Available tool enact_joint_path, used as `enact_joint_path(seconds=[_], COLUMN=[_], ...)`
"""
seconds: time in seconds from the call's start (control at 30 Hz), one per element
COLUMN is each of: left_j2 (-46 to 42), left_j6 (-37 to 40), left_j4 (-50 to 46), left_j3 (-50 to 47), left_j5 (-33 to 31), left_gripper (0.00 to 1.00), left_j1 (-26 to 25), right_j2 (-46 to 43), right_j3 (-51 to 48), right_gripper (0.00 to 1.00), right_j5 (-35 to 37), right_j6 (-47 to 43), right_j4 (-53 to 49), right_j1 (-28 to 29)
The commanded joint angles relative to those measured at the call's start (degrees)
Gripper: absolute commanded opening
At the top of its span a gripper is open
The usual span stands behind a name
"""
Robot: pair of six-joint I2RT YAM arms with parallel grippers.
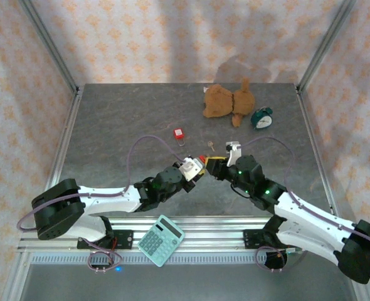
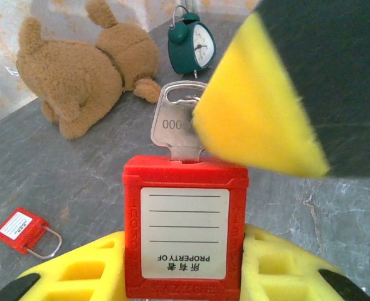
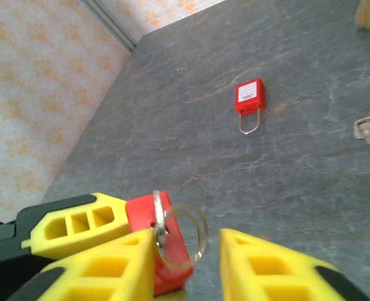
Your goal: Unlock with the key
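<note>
A red padlock (image 2: 185,226) with a white label is clamped between the yellow fingers of my left gripper (image 2: 184,276), which is shut on its body. It is held above the table's middle (image 1: 202,159). A silver key (image 2: 175,125) stands in the lock, its head sticking out. My right gripper (image 3: 188,251) is open. The key (image 3: 158,216) lies edge-on against its left finger, and the key ring (image 3: 194,241) hangs in the gap between the fingers. One of the right gripper's yellow fingers (image 2: 254,106) overlaps the key head in the left wrist view.
A second red padlock (image 1: 179,133) and a loose key (image 1: 211,146) lie on the grey table beyond the grippers. Further back are a brown teddy (image 1: 227,100) and a green alarm clock (image 1: 261,117). A teal calculator (image 1: 161,239) rests at the near edge.
</note>
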Motion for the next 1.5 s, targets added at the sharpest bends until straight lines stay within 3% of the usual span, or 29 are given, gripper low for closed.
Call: enact_joint_path(seconds=[0.0, 0.2, 0.4, 0.73, 0.9, 1.17, 1.47], left_j2=[-1.3, -0.7, -1.8, -3.2, -3.8, -5.2, -2.6], left_j6=[-1.6, -2.2, -1.5, 0.3, 2.6, 11.2, 29.1], left_j4=[3.5, 3.4, 2.6, 1.6, 0.0, -4.9, -7.8], left_j3=[-0.7, -1.6, -1.2, -0.8, -0.2, 1.7, 4.8], left_j5=[-1.1, -1.6, -1.7, -2.4, -3.3, -10.5, -22.9], left_gripper=[0.2, 0.2, 0.2, 0.2, 0.2, 0.2, 0.2], left_j1=[-0.3, -0.7, -0.9, -1.0, -1.1, -1.1, -5.0], right_j2=[-3.6, -5.8, -0.9, 8.5, 5.7, 3.8, 3.7], right_j3=[3.7, 7.0, 9.0, 7.8, 8.3, 12.2, 12.9], right_gripper=[0.35, 0.43, 0.44, 0.41, 0.42, 0.45, 0.48], right_j5=[2.4, 6.4, 7.3, -4.2, -1.2, 4.0, 3.1], right_j6=[0.0, -0.7, -0.1, 0.4, -0.5, -1.7, -2.4], right_j4=[-4.8, -7.7, -10.0, -5.3, -7.7, -12.9, -13.4], right_j1=[-0.9, -1.7, -3.4, -3.4, -3.5, -6.0, -8.2])
